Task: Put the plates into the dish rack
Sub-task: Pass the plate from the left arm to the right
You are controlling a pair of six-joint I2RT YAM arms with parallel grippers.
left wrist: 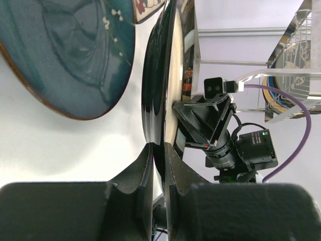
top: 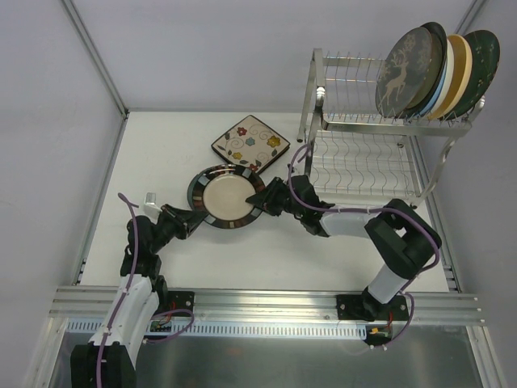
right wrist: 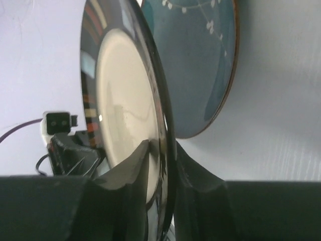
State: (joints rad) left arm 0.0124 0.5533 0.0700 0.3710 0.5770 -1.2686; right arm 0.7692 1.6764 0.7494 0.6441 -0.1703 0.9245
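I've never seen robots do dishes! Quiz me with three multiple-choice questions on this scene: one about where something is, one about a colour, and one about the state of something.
1. Where is the square floral plate?
A. Flat on the table, left of the dish rack
B. Standing in the rack's slots
C. Pinched in a gripper

2. What colour is the centre of the round plate between the arms?
A. Red
B. Cream
C. Bright yellow

3. How is that round plate held?
A. Lying untouched
B. By one gripper only
C. By the left gripper and the right gripper, at opposite edges

Answers: 1 A, since the top view shows it lying flat beside the rack. 2 B, since its middle is pale cream inside a dark striped rim. 3 C, since each wrist view shows fingers closed on the rim.
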